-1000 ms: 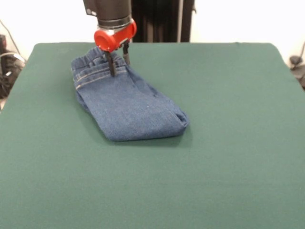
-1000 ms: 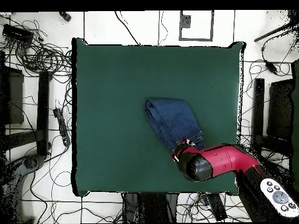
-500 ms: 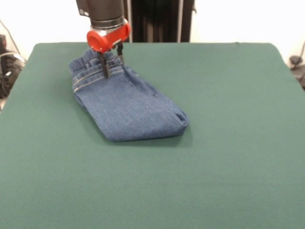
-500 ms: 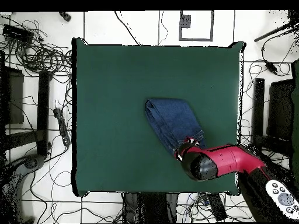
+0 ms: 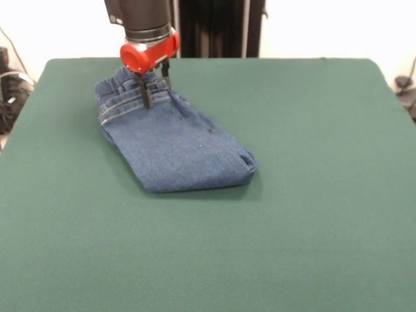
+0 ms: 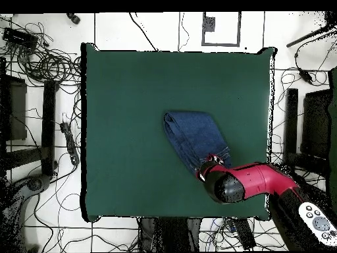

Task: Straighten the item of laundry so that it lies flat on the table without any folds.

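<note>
The small blue denim jeans (image 5: 179, 146) lie folded over on the dark green table (image 5: 312, 195), left of centre towards the far side. The gathered waistband (image 5: 123, 97) is at the far left and a rounded fold (image 5: 250, 164) at the near right. My gripper (image 5: 156, 86) comes down under its red wrist onto the waistband. Its two dark fingers stand apart, one (image 5: 146, 94) on the waistband and one at its far edge. In the overhead view the jeans (image 6: 196, 134) show right of centre, and the red arm (image 6: 237, 183) covers their waistband end.
Cables and stands lie on the floor around the table (image 6: 131, 99) in the overhead view. The black pedestal (image 5: 214, 26) stands behind the far edge. Bare green cloth stretches to the right of and in front of the jeans.
My gripper has moved a little to the left along the waistband, and the waistband end has shifted slightly left with it. In the last half second almost nothing has moved.
</note>
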`<state>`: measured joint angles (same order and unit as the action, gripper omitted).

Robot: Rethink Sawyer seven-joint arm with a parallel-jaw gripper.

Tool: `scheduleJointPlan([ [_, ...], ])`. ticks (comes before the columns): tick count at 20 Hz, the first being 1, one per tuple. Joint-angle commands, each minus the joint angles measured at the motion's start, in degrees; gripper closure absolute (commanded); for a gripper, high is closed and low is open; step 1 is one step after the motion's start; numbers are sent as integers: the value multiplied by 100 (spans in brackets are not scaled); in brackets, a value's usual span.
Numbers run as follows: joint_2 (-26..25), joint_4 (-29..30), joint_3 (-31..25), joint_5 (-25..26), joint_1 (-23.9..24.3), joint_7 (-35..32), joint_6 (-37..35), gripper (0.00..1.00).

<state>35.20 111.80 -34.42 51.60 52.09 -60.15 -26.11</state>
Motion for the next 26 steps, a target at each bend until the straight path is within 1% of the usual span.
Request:
scheduleJointPlan([
  [1,-35,-285,-396,375,-350,876,-382,0],
  [5,-8,-242,-338,312,-440,612,-315,0],
  [6,9,-247,-297,300,-467,528,-287,100],
  [10,45,-247,-216,282,-537,372,-271,100],
  [19,28,-246,-244,261,-501,436,-288,100],
  [26,242,-173,-270,117,-729,289,-427,100],
])
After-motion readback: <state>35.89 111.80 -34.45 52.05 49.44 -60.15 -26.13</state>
